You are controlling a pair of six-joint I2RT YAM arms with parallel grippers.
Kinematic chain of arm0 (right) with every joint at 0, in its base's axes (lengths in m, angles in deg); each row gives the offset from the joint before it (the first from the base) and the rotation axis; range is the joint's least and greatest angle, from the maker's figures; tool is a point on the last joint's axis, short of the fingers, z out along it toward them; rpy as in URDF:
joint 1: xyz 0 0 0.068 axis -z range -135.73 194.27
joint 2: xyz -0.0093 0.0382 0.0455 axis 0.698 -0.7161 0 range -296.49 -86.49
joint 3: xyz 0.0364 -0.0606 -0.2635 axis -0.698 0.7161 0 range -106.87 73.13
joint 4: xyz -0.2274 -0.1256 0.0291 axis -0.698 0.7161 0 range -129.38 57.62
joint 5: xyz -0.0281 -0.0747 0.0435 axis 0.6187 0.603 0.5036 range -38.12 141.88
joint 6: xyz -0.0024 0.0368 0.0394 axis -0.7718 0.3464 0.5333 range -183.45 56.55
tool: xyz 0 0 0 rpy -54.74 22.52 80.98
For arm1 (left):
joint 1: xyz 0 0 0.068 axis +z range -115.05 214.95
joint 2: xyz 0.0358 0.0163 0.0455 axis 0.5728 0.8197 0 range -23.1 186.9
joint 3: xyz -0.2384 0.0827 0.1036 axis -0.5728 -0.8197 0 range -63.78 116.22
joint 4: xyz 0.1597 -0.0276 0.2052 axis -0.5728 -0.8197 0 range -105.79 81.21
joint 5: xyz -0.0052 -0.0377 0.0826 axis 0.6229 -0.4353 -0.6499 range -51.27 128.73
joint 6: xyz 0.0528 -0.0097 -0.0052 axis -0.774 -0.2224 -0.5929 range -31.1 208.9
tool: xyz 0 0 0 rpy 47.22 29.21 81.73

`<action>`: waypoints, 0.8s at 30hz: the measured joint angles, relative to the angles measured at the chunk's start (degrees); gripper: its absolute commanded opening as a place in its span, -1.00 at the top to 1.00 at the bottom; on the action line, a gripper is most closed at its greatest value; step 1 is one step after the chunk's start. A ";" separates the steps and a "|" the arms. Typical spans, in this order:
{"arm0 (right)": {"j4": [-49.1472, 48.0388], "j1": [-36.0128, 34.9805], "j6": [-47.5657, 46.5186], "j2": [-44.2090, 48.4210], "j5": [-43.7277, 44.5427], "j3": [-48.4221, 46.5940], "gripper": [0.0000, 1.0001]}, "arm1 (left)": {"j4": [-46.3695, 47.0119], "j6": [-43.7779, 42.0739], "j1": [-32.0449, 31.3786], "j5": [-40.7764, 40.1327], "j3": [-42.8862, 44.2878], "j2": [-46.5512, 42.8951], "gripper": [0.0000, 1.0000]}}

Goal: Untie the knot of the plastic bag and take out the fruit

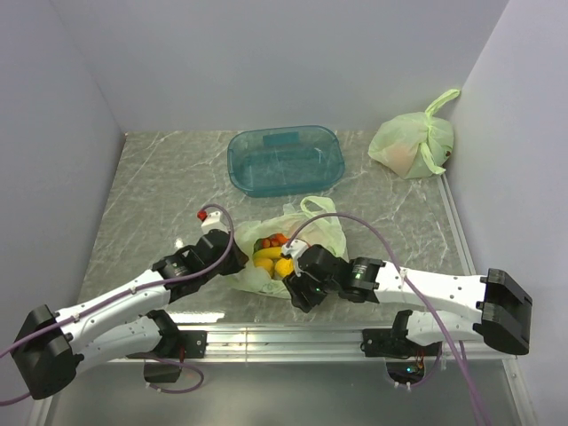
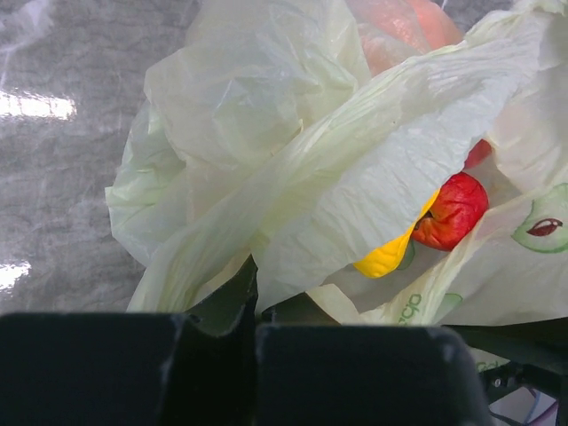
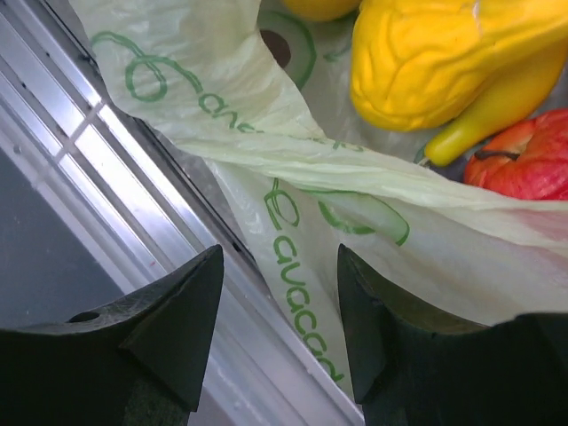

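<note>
The plastic bag [image 1: 311, 232] lies open at the table's near middle, and no knot shows. One loop handle [image 1: 319, 209] lies loose at its far side. The fruit [image 1: 271, 253] shows in the open mouth. The right wrist view shows a lumpy yellow piece [image 3: 417, 62], a banana [image 3: 497, 106] and a red apple [image 3: 524, 164]. The left wrist view shows the apple [image 2: 453, 209] and a yellow piece [image 2: 386, 257]. My left gripper [image 1: 233, 259] [image 2: 262, 306] is shut on the bag's left film [image 2: 266, 133]. My right gripper [image 1: 297, 286] [image 3: 280, 266] is open at the bag's near edge, with printed film [image 3: 302, 293] between the fingers.
A teal plastic tub [image 1: 286, 160] stands behind the bag. A second, tied pale green bag [image 1: 413, 142] with pinkish-orange showing sits at the back right by the wall. An aluminium rail [image 1: 284, 335] [image 3: 133, 186] runs along the near table edge under my right gripper.
</note>
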 measured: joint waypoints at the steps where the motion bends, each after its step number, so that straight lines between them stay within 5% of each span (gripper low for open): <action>1: 0.70 0.00 0.20 0.00 -0.15 -0.15 -0.23 | 0.35 0.02 0.00 0.22 -0.02 0.15 0.94; 13: -2.12 6.88 10.88 0.17 9.42 -10.10 -0.22 | 2.01 -1.49 0.00 3.23 -0.96 0.07 0.87; 24: -11.80 11.58 25.49 -13.86 11.72 -5.90 -0.21 | 3.43 -2.40 -0.37 4.98 -2.51 0.09 0.82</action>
